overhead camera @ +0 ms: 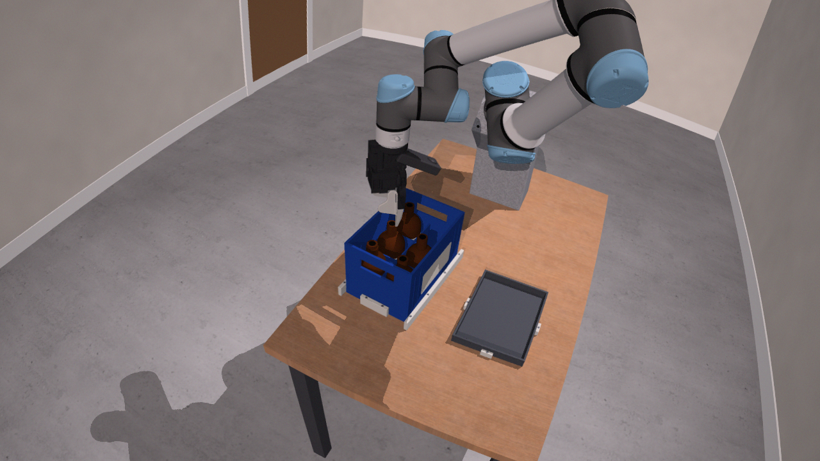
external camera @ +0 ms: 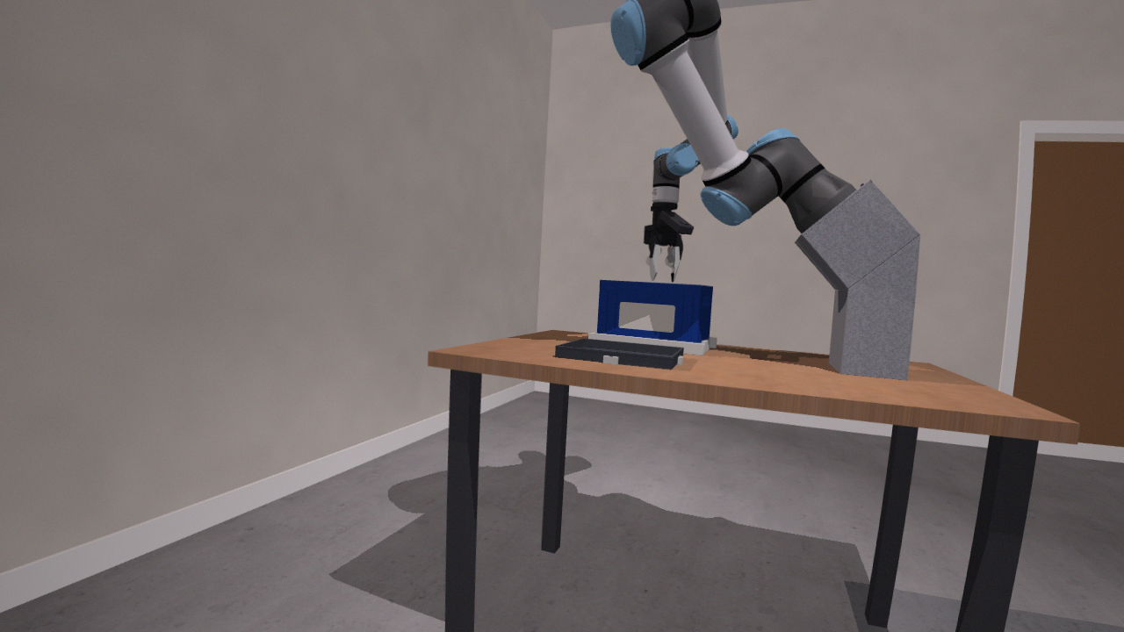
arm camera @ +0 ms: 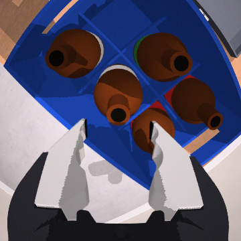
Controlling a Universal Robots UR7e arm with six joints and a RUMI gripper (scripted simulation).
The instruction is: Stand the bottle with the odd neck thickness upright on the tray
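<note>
The blue crate (overhead camera: 372,289) (external camera: 652,292) (arm camera: 67,107) holds five brown bottles. In the wrist view, one bottle (overhead camera: 410,227) (arm camera: 78,50) is at the left, one (overhead camera: 392,243) (arm camera: 122,88) at the middle, one (overhead camera: 420,252) (arm camera: 161,53) at the upper right and one (arm camera: 192,100) at the right. The fifth bottle (arm camera: 144,130) is partly behind the right finger, its neck hidden in that view. I cannot tell which neck differs. My gripper (external camera: 663,278) (arm camera: 118,121) is part open and empty, above the crate. The dark tray (overhead camera: 498,318) (external camera: 621,353) has no bottle on it.
White strips (overhead camera: 375,305) lie along the crate's foot, and small white blocks (overhead camera: 486,354) touch the tray's sides. The tray stands right of the crate in the top view. The arm's grey pedestal (overhead camera: 500,182) (external camera: 876,314) stands behind them on the wooden table (overhead camera: 453,401).
</note>
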